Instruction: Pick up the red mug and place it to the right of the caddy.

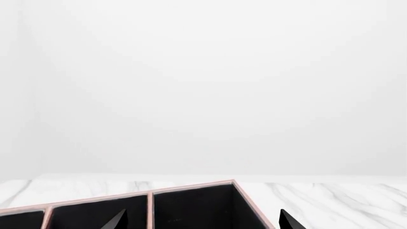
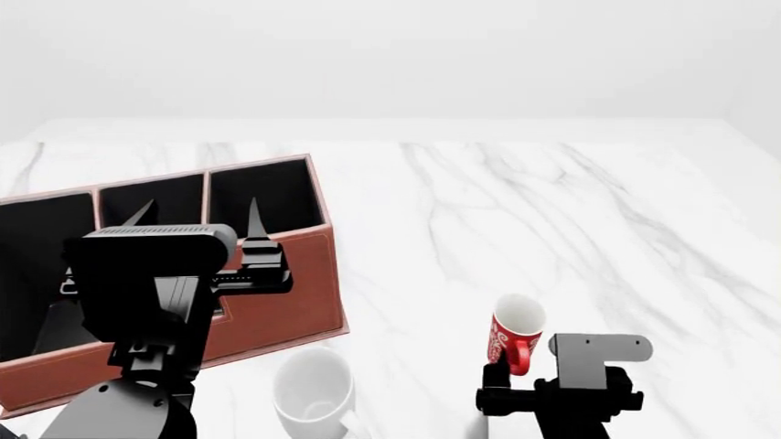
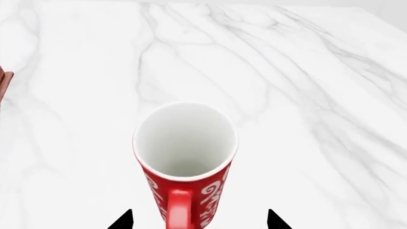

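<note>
The red mug (image 2: 515, 337), slim with white print and a white inside, stands upright on the marble table to the right of the caddy (image 2: 287, 306), a large reddish-brown box with black compartments. In the right wrist view the red mug (image 3: 186, 157) stands between my right gripper's (image 3: 198, 220) spread fingertips, its handle towards the camera, with a gap on each side. The right gripper (image 2: 518, 380) is open. My left gripper (image 2: 196, 215) is open and empty above the caddy's rear compartments; the left wrist view shows the left gripper (image 1: 203, 222) over the caddy (image 1: 190, 187).
A larger plain white mug (image 2: 314, 389) stands in front of the caddy's right corner, left of the red mug. The white marble table (image 2: 550, 210) stretches to the right and back of the caddy. A pale wall lies behind.
</note>
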Available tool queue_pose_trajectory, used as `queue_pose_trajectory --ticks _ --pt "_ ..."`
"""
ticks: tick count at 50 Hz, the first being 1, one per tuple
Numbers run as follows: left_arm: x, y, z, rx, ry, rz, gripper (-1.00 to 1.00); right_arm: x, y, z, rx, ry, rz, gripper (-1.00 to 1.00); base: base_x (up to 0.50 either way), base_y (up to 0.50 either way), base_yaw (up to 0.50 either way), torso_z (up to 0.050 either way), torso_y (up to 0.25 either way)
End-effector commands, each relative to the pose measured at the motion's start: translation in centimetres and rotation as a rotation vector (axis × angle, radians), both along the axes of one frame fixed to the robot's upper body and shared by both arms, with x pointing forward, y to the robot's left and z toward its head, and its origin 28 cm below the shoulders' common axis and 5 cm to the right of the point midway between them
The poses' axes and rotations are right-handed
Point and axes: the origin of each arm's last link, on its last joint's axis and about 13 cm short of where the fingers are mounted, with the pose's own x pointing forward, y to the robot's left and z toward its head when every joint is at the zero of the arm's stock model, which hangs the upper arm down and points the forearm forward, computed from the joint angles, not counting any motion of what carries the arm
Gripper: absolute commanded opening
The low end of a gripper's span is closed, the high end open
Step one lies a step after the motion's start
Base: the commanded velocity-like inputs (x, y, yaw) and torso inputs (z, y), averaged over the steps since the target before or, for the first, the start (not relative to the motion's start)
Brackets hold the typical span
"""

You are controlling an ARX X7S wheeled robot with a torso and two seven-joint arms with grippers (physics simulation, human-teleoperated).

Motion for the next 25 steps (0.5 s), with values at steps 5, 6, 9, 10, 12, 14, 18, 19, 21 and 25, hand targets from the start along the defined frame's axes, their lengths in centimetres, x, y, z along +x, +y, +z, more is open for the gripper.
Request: queue_pose_trajectory --ticks 5,6,9,10,12,14,18,19,21,25 --pt "0.0 -0.1 -0.1 0.006 0.0 0.003 1.0 2.1 0.1 -1.5 0.001 0.058 0.008 1.0 0.0 0.0 0.0 0.0 0.0" --pt "0.0 -0.1 -0.1 0.005 0.0 0.003 1.0 2.1 0.2 -1.5 0.001 0.063 0.01 1.0 0.0 0.0 0.0 0.0 0.0" --pt "0.1 0.0 -0.1 0.005 0.001 0.004 1.0 2.0 0.4 -1.6 -0.001 0.072 0.026 1.0 0.0 0.0 0.0 0.0 0.0" --pt "0.1 0.0 -0.1 0.005 0.001 0.005 1.0 2.0 0.5 -1.6 -0.004 0.074 0.033 1.0 0.0 0.0 0.0 0.0 0.0" --pt "0.1 0.0 -0.1 0.004 0.001 0.005 1.0 1.8 0.6 -1.7 -0.005 0.084 0.047 1.0 0.0 0.0 0.0 0.0 0.0" --pt "0.2 0.0 -0.1 0.004 0.001 0.006 1.0 1.8 0.6 -1.8 0.0 0.093 0.058 1.0 0.0 0.0 0.0 0.0 0.0" --pt "0.2 0.0 -0.1 0.005 0.001 0.005 1.0 1.8 0.6 -2.0 0.002 0.101 0.064 1.0 0.0 0.0 0.0 0.0 0.0" --pt "0.2 0.0 -0.1 0.005 0.002 0.005 1.0 1.8 0.6 -2.0 0.001 0.102 0.065 1.0 0.0 0.0 0.0 0.0 0.0" --pt "0.2 0.0 -0.1 0.006 0.002 0.005 1.0 1.8 0.6 -1.9 0.001 0.103 0.069 1.0 0.0 0.0 0.0 0.0 0.0" --pt "0.1 0.0 -0.1 0.006 0.002 0.004 1.0 1.9 0.6 -2.0 -0.005 0.101 0.063 1.0 0.0 0.0 0.0 0.0 0.0"
